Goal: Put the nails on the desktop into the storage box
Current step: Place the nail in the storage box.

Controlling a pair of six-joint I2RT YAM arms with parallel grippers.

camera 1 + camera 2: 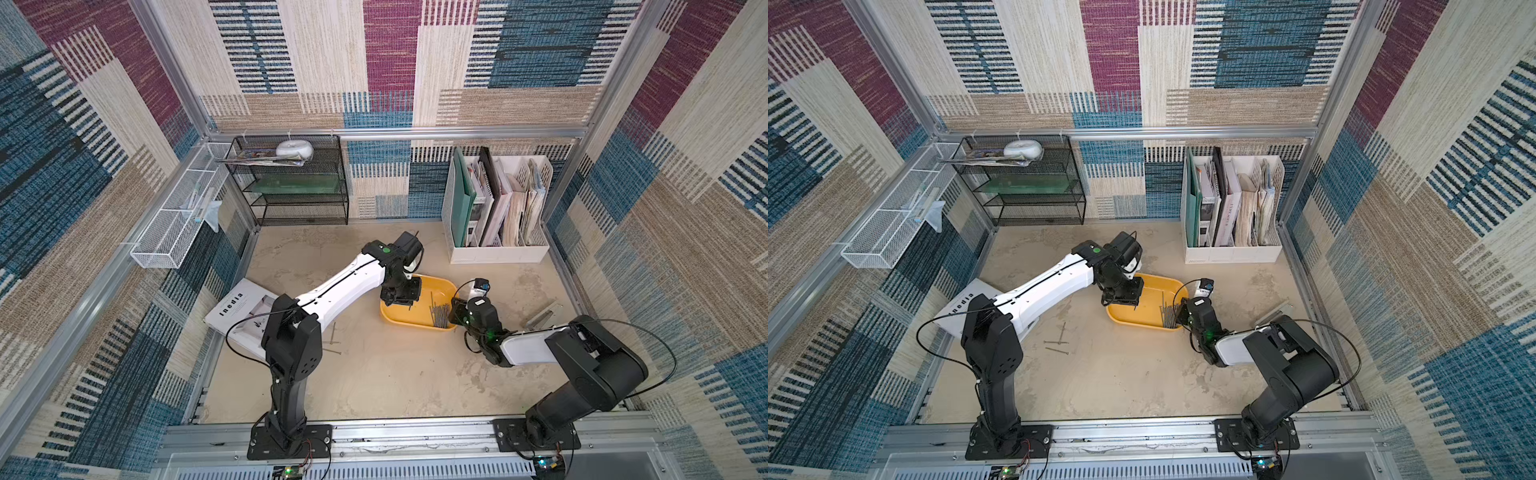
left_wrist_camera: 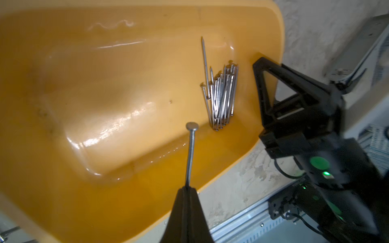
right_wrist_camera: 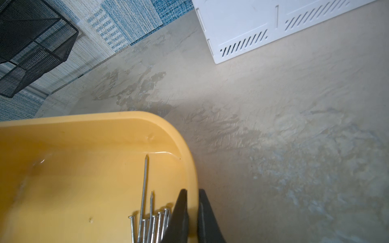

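Observation:
The yellow-orange storage box (image 1: 436,289) (image 1: 1156,286) stands mid-desktop. A bundle of several nails (image 1: 440,315) (image 2: 223,94) (image 3: 147,223) lies inside near its right end. My left gripper (image 1: 401,297) (image 2: 187,189) hangs over the box's left part, shut on one nail (image 2: 191,151) whose flat head points away from the fingers. My right gripper (image 1: 455,311) (image 3: 192,193) is shut on the box's right rim, one finger inside and one outside. Three loose nails (image 1: 333,343) (image 1: 1057,343) lie on the desktop (image 1: 395,374), left of the box.
A magazine (image 1: 237,311) lies at the left edge under the left arm. Along the back wall stand a white file organiser (image 1: 494,249) and a black mesh shelf (image 1: 291,183). A white mesh basket (image 1: 174,224) hangs on the left wall. A metal stapler-like object (image 1: 544,316) lies right of the box.

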